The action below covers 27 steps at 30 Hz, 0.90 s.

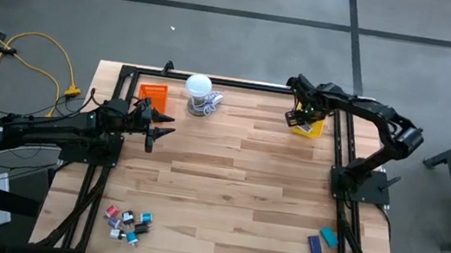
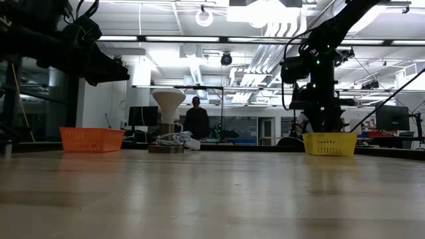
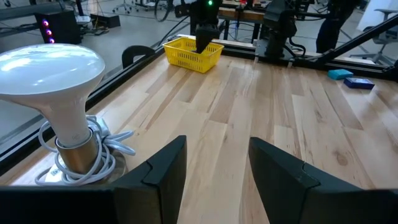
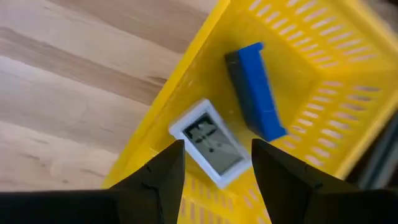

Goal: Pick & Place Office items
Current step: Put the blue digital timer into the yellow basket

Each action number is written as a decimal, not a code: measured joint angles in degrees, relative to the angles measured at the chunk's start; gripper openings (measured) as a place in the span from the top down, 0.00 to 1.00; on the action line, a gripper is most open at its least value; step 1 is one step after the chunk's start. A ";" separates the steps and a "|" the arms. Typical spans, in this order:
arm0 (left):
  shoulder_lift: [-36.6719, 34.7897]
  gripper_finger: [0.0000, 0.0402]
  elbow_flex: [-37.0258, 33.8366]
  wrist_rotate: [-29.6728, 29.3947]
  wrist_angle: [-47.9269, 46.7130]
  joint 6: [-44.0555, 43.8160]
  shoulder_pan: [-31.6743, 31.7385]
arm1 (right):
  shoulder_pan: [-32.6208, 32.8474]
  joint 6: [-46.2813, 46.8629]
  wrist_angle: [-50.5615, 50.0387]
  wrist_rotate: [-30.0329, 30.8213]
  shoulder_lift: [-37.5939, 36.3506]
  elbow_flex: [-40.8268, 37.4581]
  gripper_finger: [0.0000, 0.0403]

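Observation:
My right gripper hangs open above the yellow tray at the table's far right. In the right wrist view my open fingers frame a blue block and a grey-white block, both inside the yellow tray. My left gripper is open and touches nothing, hovering just nearer than the orange tray. A blue block and a teal block lie on the table near its right edge. Several small red, black, teal and white bits lie near the near-left corner.
A white round-topped object with a coiled white cord stands at the far edge between the trays, close beside my left gripper. A black frame runs along the table's edges. Bare wood lies across the middle. A person stands far behind the table.

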 joint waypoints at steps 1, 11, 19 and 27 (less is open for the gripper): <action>0.02 0.58 0.00 0.00 -0.02 -0.02 0.00 | -0.04 -0.48 -1.70 0.02 -0.10 1.10 0.57; 0.02 0.58 -0.01 0.00 0.00 -0.01 0.00 | 2.11 -8.23 -11.26 -10.02 -3.59 9.92 0.60; 0.00 0.58 0.00 0.00 -0.02 0.00 0.00 | 11.67 -9.94 -16.14 -27.86 -5.89 10.07 0.63; 0.02 0.58 -0.02 0.00 -0.02 0.00 0.00 | 31.24 0.18 -16.23 -25.03 -5.81 10.03 0.65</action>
